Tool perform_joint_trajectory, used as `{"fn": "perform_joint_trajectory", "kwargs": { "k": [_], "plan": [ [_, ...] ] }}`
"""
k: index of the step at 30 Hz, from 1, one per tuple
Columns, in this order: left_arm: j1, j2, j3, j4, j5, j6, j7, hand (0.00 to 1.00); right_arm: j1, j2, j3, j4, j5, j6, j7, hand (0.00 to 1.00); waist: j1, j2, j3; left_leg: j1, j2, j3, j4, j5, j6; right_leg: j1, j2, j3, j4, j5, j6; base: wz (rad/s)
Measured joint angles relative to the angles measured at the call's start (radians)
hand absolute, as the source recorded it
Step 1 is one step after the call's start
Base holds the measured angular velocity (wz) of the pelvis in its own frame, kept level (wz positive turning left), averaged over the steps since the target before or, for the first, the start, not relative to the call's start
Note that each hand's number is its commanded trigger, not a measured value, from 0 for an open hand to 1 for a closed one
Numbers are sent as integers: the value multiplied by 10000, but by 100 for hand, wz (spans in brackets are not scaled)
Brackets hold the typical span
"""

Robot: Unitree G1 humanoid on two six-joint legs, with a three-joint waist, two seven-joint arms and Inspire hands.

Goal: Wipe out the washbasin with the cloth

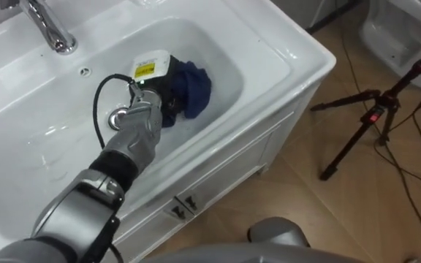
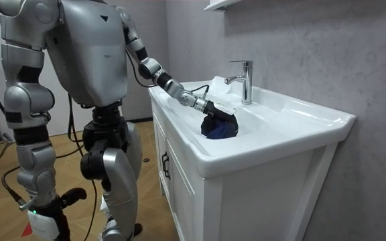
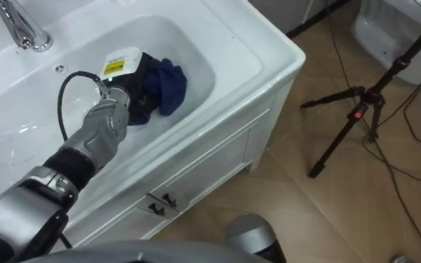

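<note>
The cloth (image 1: 194,86) at the basin's (image 1: 292,57) right end looks soft and light, best bunched mid-fold by my left robot hand (image 1: 165,98), whose grip I cannot tell.

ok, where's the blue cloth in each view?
Left eye view: cloth in the basin, above centre, at the left hand.
Right eye view: cloth in the basin, upper left.
Room view: cloth in the basin, just right of centre.
Shared landmark: the tap.
</note>
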Motion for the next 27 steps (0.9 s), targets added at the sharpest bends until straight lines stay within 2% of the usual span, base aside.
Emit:
{"fn": "perform_joint_trajectory", "kwargs": {
  "k": [4, 7, 10, 11, 12, 14, 16, 19, 21, 27],
  "plan": [
    [61, 82, 227, 791, 439, -65, -157, 100, 217, 8, -406, -61, -199, 0, 41, 0, 7, 72, -50, 219, 44, 111, 2, 0, -1, 167, 71, 129, -4, 14, -25, -14],
    [313, 270, 947, 988, 713, 16, -522, 100, 274, 12, -863, -84, -510, 97, 59, 0, 64, 109, -79, 267, 89, 121, 6, 0, -2, 174, 152, 247, 6, 40, -67, -12],
    [916, 349, 1536, 1026, 1324, 185, -625, 100, 426, 5, -1380, -131, -994, 435, 56, 0, 280, 108, -115, 508, 136, 129, -3, 0, -4, 380, 231, 350, -6, 47, -109, -11],
    [1156, 382, 1753, 1024, 1711, 371, -738, 100, 487, 13, -1607, -150, -1136, 501, 47, 0, 288, 103, -135, 595, 145, 127, -1, -1, -4, 455, 234, 315, -6, 26, -130, 8],
    [1353, 469, 1868, 1029, 2013, 548, -852, 100, 550, 15, -1668, -212, -1169, 565, 17, 0, 289, 92, -139, 669, 150, 123, 2, -2, -7, 536, 230, 272, -8, -10, -136, 10],
    [1597, 639, 1905, 1029, 2442, 607, -1035, 100, 617, 17, -1670, -270, -1214, 656, 1, 0, 449, 84, -150, 768, 171, 123, 1, -17, -32, 616, 250, 275, 3, -22, -142, 3],
    [1725, 648, 2011, 1047, 2858, 651, -1169, 100, 645, 39, -1684, -283, -1483, 692, -10, 0, 620, 31, -180, 824, 176, 99, 8, -20, -36, 689, 249, 247, 17, -23, -143, 2],
    [1860, 648, 2323, 1027, 3420, 761, -1216, 100, 611, 100, -1692, -356, -1954, 860, -6, 0, 841, -87, -265, 871, 237, 99, 8, -81, -113, 697, 308, 251, 79, -12, -157, 0],
    [2003, 693, 2433, 985, 3577, 1035, -1214, 100, 632, 154, -1687, -367, -2041, 891, -55, 0, 1080, -145, -342, 940, 324, 97, 1, -170, -129, 722, 407, 254, 154, 7, -191, 0],
    [2436, 906, 2730, 971, 4206, 1207, -1143, 100, 246, 169, -1786, -374, -2145, 1241, -311, 0, 1324, 5, -360, 937, 341, -14, -84, -203, -120, 708, 423, 175, 195, 57, -216, 2]
  ]
}}
